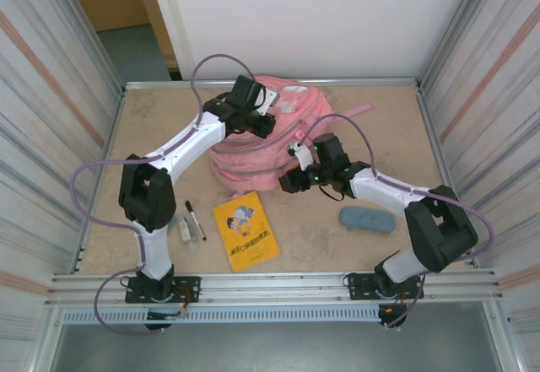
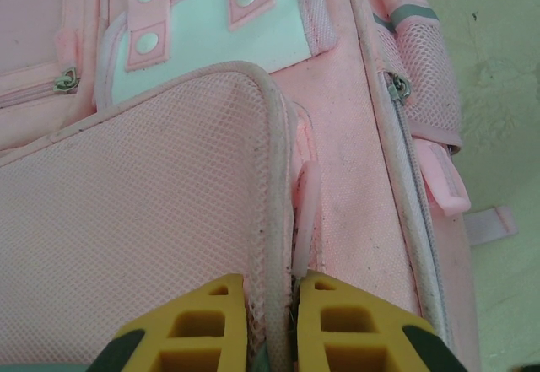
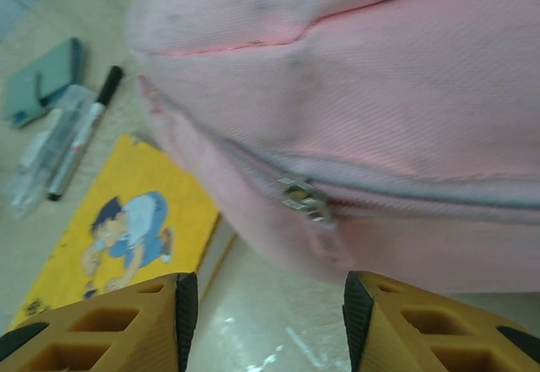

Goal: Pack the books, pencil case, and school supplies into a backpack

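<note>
Right gripper (image 3: 267,304), jaws wide and empty, faces the backpack's (image 3: 380,94) near flank, zip pull (image 3: 305,199) dead ahead, its track (image 3: 439,202) running crosswise; left gripper (image 2: 272,304), narrowed atop the backpack, apparently pinches a piped seam (image 2: 274,178); yellow booklet (image 3: 126,220) lies just before the backpack.

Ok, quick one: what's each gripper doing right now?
The left gripper: closed, pinching a piped edge of the backpack.
The right gripper: open, holding nothing, facing the zip pull.
</note>
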Controlling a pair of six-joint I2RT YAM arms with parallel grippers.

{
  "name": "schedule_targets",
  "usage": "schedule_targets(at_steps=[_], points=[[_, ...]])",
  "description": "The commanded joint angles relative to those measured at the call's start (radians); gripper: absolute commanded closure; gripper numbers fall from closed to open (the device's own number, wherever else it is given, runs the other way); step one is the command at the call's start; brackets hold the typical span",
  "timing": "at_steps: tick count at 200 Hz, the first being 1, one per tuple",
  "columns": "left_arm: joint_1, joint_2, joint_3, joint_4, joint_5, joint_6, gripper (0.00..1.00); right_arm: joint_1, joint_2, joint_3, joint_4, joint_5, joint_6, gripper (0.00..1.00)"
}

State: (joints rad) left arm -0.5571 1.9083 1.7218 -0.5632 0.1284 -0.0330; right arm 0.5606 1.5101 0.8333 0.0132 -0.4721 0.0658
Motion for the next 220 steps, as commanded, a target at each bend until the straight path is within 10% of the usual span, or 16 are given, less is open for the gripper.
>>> schedule_targets(at_steps=[1, 22, 49, 94, 168, 208, 220], points=[[0.006, -0.057, 0.01, 0.082, 0.037, -0.035, 1.0, 0.019, 0.038, 0.034, 0.07, 0.101, -0.031, 0.51], [0.006, -0.061, 0.004, 0.086, 0.037, -0.038, 1.0, 0.04, 0.067, 0.048, 0.108, 0.141, -0.046, 0.57], [0.006, -0.064, -0.001, 0.089, 0.045, -0.06, 1.0, 0.074, 0.085, 0.077, 0.093, 0.118, -0.054, 0.87], [0.001, -0.03, -0.004, 0.131, 0.033, -0.127, 1.0, 0.148, 0.075, 0.075, 0.054, 0.076, -0.019, 0.99], [-0.044, 0.071, 0.025, 0.222, -0.007, -0.196, 1.0, 0.267, 0.177, 0.131, 0.197, 0.078, 0.192, 0.93], [-0.042, 0.097, 0.03, 0.234, 0.021, -0.176, 1.0, 0.273, 0.166, 0.056, 0.246, 0.208, 0.253, 0.72], [-0.033, 0.085, 0.019, 0.228, 0.056, -0.168, 0.78, 0.264, 0.115, 0.007, 0.238, 0.25, 0.254, 0.62]])
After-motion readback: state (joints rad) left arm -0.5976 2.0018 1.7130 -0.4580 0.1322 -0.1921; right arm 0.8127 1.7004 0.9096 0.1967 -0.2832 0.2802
